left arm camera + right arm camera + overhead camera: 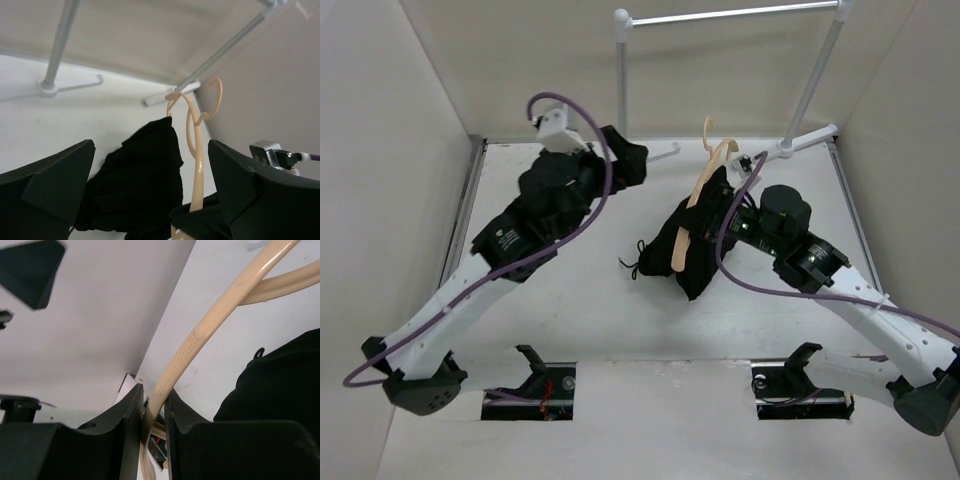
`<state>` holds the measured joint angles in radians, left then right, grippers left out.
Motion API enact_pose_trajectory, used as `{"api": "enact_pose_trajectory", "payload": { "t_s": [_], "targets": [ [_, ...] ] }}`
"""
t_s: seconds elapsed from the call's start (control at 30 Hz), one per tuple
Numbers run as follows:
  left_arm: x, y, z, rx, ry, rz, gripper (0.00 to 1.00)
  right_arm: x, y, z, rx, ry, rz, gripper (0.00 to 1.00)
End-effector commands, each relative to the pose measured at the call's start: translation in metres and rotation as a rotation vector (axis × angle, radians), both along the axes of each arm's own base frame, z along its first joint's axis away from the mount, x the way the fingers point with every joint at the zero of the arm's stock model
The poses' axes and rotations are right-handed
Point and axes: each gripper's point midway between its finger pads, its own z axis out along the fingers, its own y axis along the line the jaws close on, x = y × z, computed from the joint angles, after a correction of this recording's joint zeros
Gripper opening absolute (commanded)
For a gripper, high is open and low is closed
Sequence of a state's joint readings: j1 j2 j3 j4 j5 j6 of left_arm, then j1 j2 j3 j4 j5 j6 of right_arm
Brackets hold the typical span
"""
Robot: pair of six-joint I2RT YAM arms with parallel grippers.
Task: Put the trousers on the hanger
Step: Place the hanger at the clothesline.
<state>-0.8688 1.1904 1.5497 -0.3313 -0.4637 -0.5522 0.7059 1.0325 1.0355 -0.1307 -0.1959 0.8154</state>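
R gripper (pixel 152 407) clamped narrow on hanger (pixel 693 205) arm, holding it tilted up off table (pixel 570 320) so cloth hangs on it. Trousers (pixel 698 262) bunched over hanger, table centre, partly on surface. L gripper (pixel 151 150) wide open, empty, facing them; prob. ready to adjust.

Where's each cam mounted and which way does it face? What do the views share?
Top external: above and behind the robot, looking down on the table; left arm and right arm show.
Left wrist: on left arm, facing hanger and trousers; open left tool frames the view.
Right wrist: on right arm, close on the hanger; right tool shut on it.
Shared: all three see hanger and trousers.
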Motion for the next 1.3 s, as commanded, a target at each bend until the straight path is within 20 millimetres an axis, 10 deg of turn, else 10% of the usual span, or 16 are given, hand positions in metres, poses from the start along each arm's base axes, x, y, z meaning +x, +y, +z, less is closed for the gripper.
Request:
{"api": "enact_pose_trajectory", "payload": {
  "t_s": [0.0,0.17,0.47,0.77,1.27],
  "targets": [
    [0.002,0.043,0.006,-0.048,-0.032,0.101,1.0,0.012,-0.01,0.086,0.116,-0.224,0.002,0.09],
    [0.013,0.095,-0.069,0.014,0.131,0.251,1.0,0.062,-0.027,0.127,0.104,-0.305,-0.038,0.09],
    [-0.005,0.101,-0.204,-0.015,0.405,0.194,1.0,0.173,-0.06,0.171,0.076,-0.352,-0.142,0.08],
    [-0.008,0.095,-0.246,0.01,0.461,0.164,1.0,0.237,-0.092,0.189,0.059,-0.359,-0.194,0.07],
    [0.006,0.085,-0.265,0.015,0.5,0.152,1.0,0.304,-0.134,0.125,0.023,-0.197,-0.258,0.07]
  ]
}}
